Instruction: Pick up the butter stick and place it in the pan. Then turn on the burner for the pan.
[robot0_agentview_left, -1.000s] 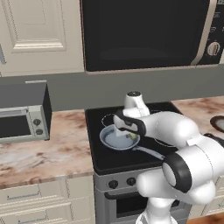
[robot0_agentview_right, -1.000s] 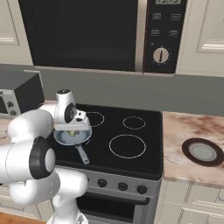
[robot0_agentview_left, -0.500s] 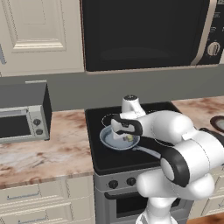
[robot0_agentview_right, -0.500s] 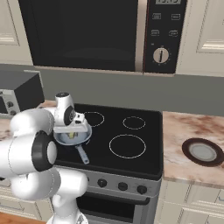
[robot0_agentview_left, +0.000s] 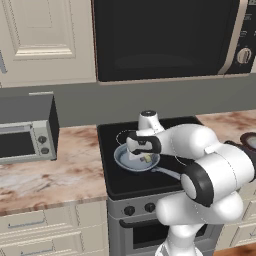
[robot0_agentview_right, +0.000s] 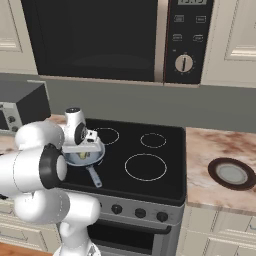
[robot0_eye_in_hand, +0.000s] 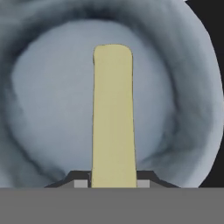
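In the hand view we see our jaws clamped on the butter (robot0_eye_in_hand: 113, 118), which runs straight out from them over the pan (robot0_eye_in_hand: 43, 113) floor. From the base views, the pan (robot0_agentview_left: 131, 161) sits just beneath them on the stove (robot0_agentview_right: 150, 150).

Flat even rendered lighting, soft shadows, no glare, coarse blurry close-up from the hand view

No text, label, brand or number can be read anywhere; the microwave (robot0_agentview_right: 185, 40) panel's markings are too small to make out.
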